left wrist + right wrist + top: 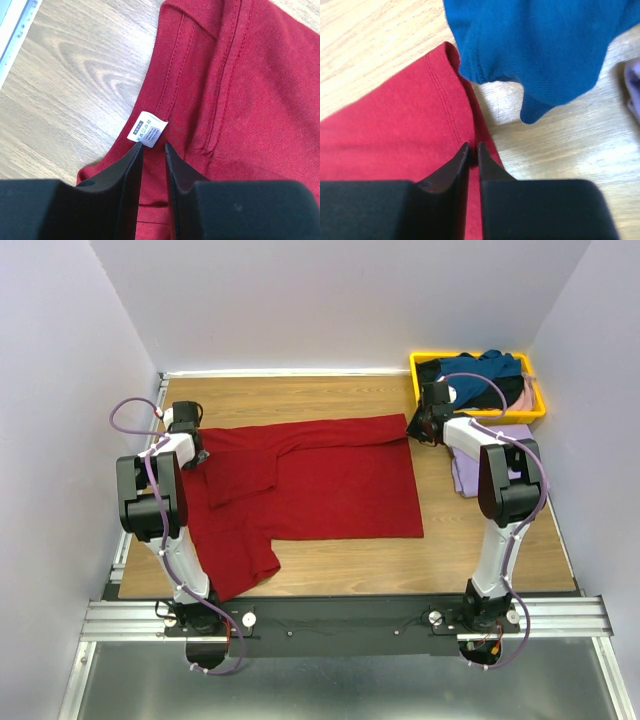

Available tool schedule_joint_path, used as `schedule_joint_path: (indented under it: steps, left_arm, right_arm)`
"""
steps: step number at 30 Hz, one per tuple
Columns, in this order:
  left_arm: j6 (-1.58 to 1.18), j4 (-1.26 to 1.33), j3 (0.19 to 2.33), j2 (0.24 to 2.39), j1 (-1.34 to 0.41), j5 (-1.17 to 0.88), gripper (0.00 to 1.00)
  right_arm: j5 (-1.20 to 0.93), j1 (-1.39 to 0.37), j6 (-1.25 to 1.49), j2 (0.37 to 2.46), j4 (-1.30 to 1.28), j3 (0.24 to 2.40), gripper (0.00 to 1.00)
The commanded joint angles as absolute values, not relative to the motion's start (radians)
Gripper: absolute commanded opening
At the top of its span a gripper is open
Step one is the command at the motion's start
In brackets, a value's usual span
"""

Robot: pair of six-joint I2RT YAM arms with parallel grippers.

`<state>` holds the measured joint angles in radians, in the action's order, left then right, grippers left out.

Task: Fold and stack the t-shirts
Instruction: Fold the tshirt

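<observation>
The dark red t-shirt (320,480) lies spread on the table, its top part folded down, one sleeve hanging toward the front left. My left gripper (200,455) is low over its collar; in the left wrist view its jaws (152,144) stand a little apart over red cloth, next to the white label (147,131). My right gripper (413,428) is at the shirt's far right corner. There its jaws (473,145) are a thin slit apart around the hem of the dark red t-shirt (395,125). A lavender t-shirt (468,478) lies folded under the right arm.
A yellow tray (414,365) at the back right holds teal (485,370), black (495,392) and pale pink (522,395) shirts. The teal shirt (535,45) hangs over the tray's edge just beyond my right fingertips. Walls close in the table on three sides.
</observation>
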<state>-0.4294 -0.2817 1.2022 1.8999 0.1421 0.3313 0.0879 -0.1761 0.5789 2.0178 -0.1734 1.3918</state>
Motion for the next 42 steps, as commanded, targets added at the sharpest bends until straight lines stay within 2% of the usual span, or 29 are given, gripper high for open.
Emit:
schedule_joint_path:
  steps: [1,4,6,14,17,24,32,42]
  left_arm:
    - [-0.436,-0.302,1.206,1.833,0.141,0.336,0.33]
    - [-0.457,-0.313,1.197,1.763,0.129,0.325,0.34]
    - [-0.471,-0.318,1.184,1.700,0.115,0.321,0.36]
    - [-0.488,-0.290,1.045,1.452,0.074,0.253,0.42]
    - [-0.492,-0.256,0.962,1.350,0.052,0.233,0.45]
    - [-0.453,-0.207,0.844,1.181,0.046,0.232,0.58]
    - [-0.425,-0.161,0.761,1.137,0.044,0.218,0.62]
    - [-0.420,-0.124,0.726,1.143,0.040,0.245,0.69]
  right_arm:
    - [0.075,-0.176,0.477,2.029,-0.247,1.462,0.25]
    - [0.081,-0.215,0.385,2.010,-0.296,1.526,0.38]
    - [0.089,-0.241,0.310,1.997,-0.322,1.563,0.41]
    - [0.003,-0.475,-0.081,2.029,-0.342,1.686,0.40]
    - [-0.080,-0.543,-0.136,2.085,-0.342,1.736,0.39]
    - [-0.176,-0.621,-0.141,2.241,-0.342,1.881,0.38]
    - [-0.210,-0.650,-0.114,2.379,-0.342,1.996,0.37]
    - [-0.204,-0.660,-0.089,2.453,-0.341,2.046,0.36]
